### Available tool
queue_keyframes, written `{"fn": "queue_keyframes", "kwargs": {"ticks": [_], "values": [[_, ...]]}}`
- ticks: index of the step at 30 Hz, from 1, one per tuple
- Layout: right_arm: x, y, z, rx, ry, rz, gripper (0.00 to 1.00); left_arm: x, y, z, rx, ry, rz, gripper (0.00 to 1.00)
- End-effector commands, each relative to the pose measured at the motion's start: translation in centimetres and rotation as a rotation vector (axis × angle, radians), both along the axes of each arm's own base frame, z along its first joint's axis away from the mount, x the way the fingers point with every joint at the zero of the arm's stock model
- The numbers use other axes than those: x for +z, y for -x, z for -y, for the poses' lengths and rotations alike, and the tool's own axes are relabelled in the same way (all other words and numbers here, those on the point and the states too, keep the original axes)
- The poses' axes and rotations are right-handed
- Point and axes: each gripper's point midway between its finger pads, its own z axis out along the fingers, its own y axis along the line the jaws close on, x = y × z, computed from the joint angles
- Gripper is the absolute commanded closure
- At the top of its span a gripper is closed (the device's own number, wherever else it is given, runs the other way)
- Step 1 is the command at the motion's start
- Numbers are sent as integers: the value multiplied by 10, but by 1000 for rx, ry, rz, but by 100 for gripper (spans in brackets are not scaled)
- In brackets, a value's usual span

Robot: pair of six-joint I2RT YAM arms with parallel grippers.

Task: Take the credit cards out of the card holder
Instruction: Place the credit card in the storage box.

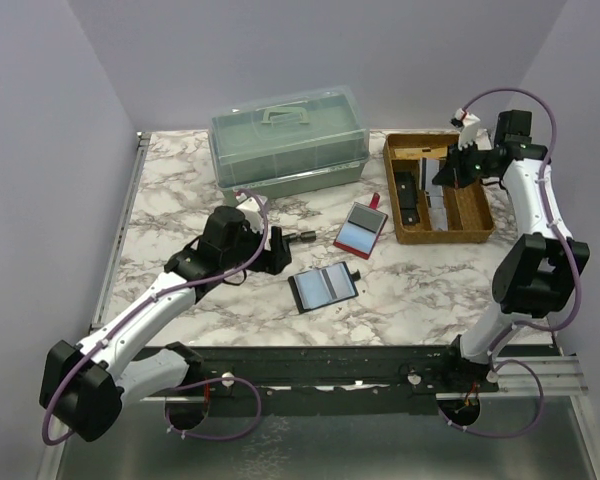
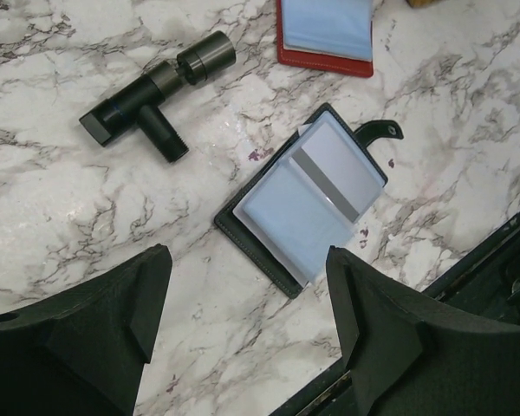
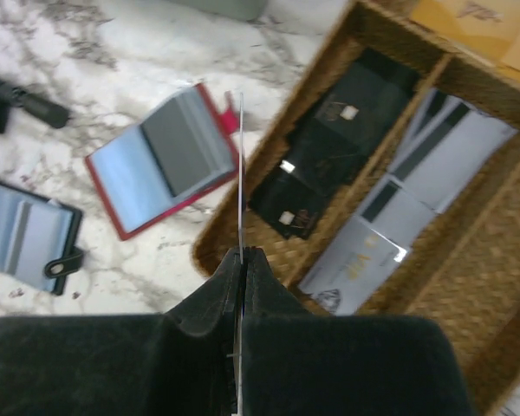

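The marbled counter [image 1: 180, 190] fills the middle of the top view. At its upper middle stands a translucent green case [image 1: 288, 140] with a handle on its lid. At the upper right sits a wicker tray [image 1: 477, 205], divided into compartments. In the right wrist view one compartment holds dark wallets [image 3: 347, 113], and the next holds loose pale and silvery credit cards [image 3: 433, 165].

The left tool [image 2: 247, 295] hangs over the counter at centre left with its jaws wide apart and nothing between them. The right tool [image 3: 240, 260] is above the tray. Its jaws are pressed together on a single card [image 3: 240, 156], seen edge-on as a thin upright line.

A black card holder [image 2: 258, 253] lies open on the counter just below centre. It has a pale blue card [image 2: 286, 217] in one side and a card with a grey stripe [image 2: 342, 165] in the other. A red card holder [image 1: 360, 230] lies open near it, up and to the right. A small black metal fitting [image 2: 152, 91] lies on the counter in the upper left of the left wrist view.
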Motion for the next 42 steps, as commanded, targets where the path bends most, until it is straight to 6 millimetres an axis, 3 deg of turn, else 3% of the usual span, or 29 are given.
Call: {"fn": "queue_keyframes", "kwargs": {"ticks": [1,4,7,13,21,23,27,30,32,37,39,42], "values": [[-25,-14,52,-117,121,-114,100,-8,11,-16,-26,-84,5,21],[-46,-24,75,-146,180,-179,100,-4,12,-18,-20,-77,24,21],[-67,-34,82,-141,195,-244,100,-3,9,-23,0,-95,46,20],[-92,-46,79,-107,145,-358,100,-1,9,-24,6,-96,58,20],[-110,-51,69,-97,67,-430,99,0,7,-27,18,-101,64,20],[-113,-53,68,-102,59,-450,91,0,7,-27,20,-101,66,20],[-118,-62,77,-180,94,-455,61,2,7,-28,24,-99,69,20],[-111,-64,80,-204,108,-437,52,2,7,-28,24,-98,70,20],[-99,-67,83,-229,120,-399,53,4,7,-28,26,-95,75,20],[-44,-68,82,-263,126,-239,52,10,8,-26,18,-65,84,16],[-16,-59,72,-239,95,-160,52,14,6,-27,35,-35,87,4],[15,-34,53,-193,47,-65,54,17,1,-32,93,21,71,1]]}}
